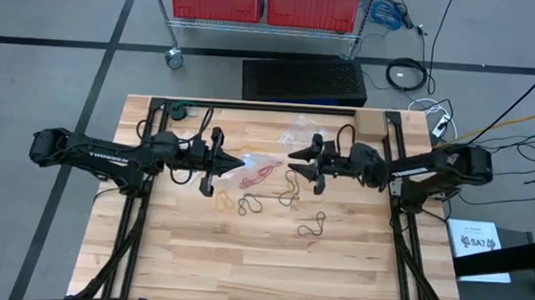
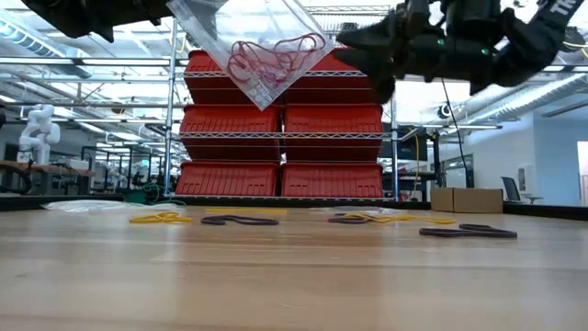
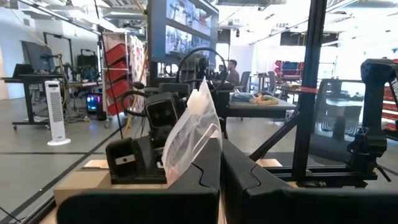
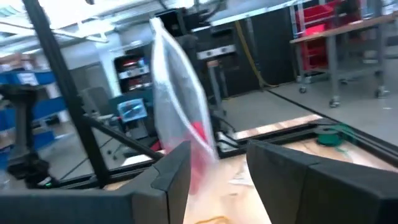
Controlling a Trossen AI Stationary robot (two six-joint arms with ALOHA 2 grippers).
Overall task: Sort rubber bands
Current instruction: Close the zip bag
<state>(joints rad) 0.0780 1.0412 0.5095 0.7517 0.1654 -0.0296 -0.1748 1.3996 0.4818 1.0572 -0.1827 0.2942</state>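
Rubber bands [image 1: 288, 200] litter our tabletop [image 1: 242, 269]; above them our left claw [image 2: 188, 7] pinches a clear bag [image 2: 253, 46] holding red bands [image 2: 271, 53], while our right claw [image 1: 292, 154] reaches in level, spread beside the bag.

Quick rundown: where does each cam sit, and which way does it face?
High: overhead, straight down; both arms over the wooden table.
Low: tabletop height, level toward red bins; arms enter from above.
Left wrist: past the left tool, pinching the clear bag.
Right wrist: past the right tool, toward that bag.
Shared: the bag.
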